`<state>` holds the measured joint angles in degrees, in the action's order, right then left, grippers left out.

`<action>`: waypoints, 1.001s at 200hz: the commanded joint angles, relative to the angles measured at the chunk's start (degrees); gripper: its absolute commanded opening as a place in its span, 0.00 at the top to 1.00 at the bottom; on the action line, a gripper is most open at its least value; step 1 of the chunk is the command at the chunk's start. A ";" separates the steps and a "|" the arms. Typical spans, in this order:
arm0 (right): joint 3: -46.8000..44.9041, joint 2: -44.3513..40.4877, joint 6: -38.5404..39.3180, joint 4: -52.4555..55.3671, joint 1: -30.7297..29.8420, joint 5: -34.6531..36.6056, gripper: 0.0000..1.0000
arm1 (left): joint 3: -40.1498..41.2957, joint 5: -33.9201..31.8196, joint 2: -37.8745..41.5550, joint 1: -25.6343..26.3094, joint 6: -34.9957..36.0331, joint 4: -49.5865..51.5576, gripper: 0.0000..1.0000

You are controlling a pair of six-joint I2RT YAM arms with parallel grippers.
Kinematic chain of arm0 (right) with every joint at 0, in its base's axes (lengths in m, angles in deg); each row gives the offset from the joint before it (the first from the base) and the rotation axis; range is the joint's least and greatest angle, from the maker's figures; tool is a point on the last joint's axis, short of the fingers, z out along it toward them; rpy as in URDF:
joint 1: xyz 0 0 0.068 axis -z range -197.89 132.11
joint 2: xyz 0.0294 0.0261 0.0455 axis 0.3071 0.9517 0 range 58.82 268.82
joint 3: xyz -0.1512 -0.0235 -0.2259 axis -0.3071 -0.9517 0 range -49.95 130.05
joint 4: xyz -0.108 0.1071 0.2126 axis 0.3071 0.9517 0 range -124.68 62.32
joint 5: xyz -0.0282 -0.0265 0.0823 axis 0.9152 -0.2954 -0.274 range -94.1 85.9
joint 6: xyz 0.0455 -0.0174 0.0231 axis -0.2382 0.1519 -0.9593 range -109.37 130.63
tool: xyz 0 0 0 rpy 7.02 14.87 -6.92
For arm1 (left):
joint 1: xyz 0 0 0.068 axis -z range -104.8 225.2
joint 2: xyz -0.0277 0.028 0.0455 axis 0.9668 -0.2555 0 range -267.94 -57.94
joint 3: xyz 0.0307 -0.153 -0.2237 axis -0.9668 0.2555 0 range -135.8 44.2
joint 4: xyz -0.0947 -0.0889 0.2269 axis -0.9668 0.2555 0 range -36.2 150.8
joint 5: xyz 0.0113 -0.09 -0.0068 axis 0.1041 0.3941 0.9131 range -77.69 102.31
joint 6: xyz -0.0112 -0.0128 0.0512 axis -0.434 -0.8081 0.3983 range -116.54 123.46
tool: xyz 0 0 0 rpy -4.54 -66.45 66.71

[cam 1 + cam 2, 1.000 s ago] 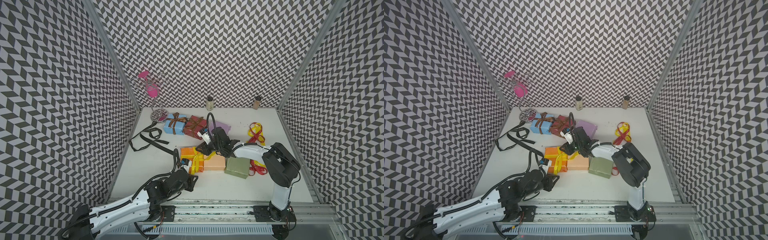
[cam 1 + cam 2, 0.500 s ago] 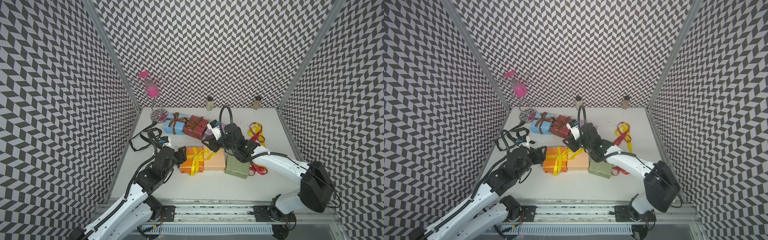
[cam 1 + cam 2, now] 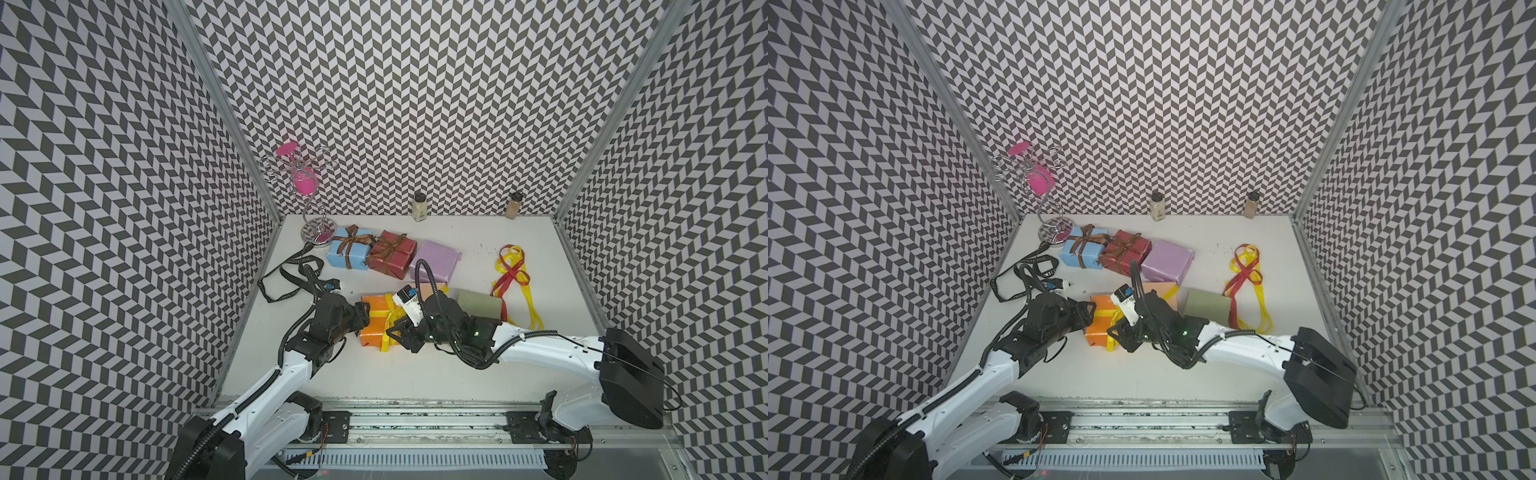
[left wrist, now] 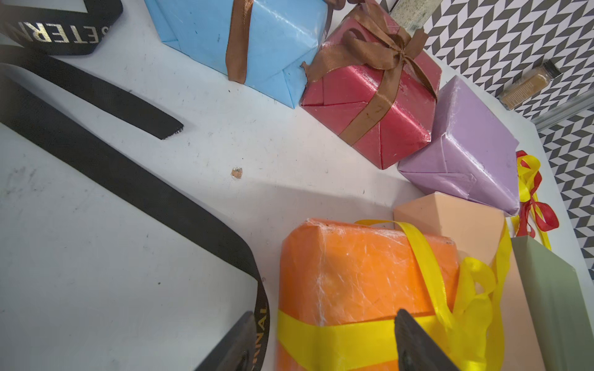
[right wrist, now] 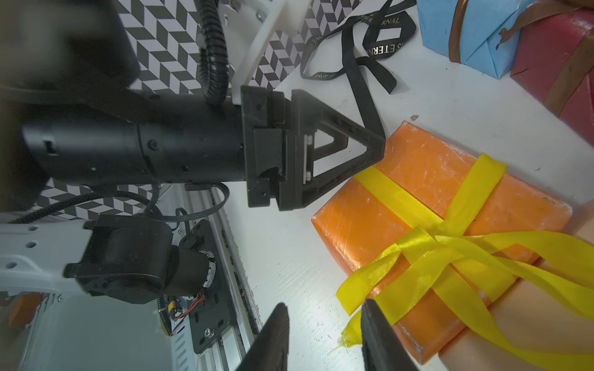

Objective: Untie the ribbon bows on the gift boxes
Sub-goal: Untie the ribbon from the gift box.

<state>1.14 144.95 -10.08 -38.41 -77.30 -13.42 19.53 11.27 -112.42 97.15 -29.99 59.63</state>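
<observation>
Now my left pincer [image 4: 323, 313], spread, sits at the orange box [image 5: 434, 180]; my right pincer [image 5: 324, 303], also spread, should pinch its yellow ribbon [image 5: 373, 276] and pull.

Six gift boxes [image 3: 348, 253], six ribbons [image 3: 515, 274], two jars [image 3: 419, 208]

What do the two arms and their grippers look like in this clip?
The left arm and right arm have white links joined by black joints. Black ribbed cable loops over each wrist, beside a small white camera block. A green light glows on the right arm. The left gripper and right gripper are black; the left one's fingers are open triangular frames.
</observation>
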 commanded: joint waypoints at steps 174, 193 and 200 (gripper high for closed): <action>8.79 15.94 -4.54 -4.11 -0.90 9.63 0.68 | -1.56 -0.15 -12.14 -0.69 3.26 -10.94 0.33; 8.73 16.10 -4.54 -4.19 -0.87 9.85 0.75 | -1.35 -0.37 -12.45 -0.74 3.38 -11.25 0.33; 8.45 15.93 -4.59 -4.42 -0.87 9.82 0.77 | -1.24 -0.37 -12.65 -0.73 3.46 -11.43 0.33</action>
<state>8.96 160.25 -14.37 -41.14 -77.79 -5.11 17.85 11.25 -125.06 96.80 -26.95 50.60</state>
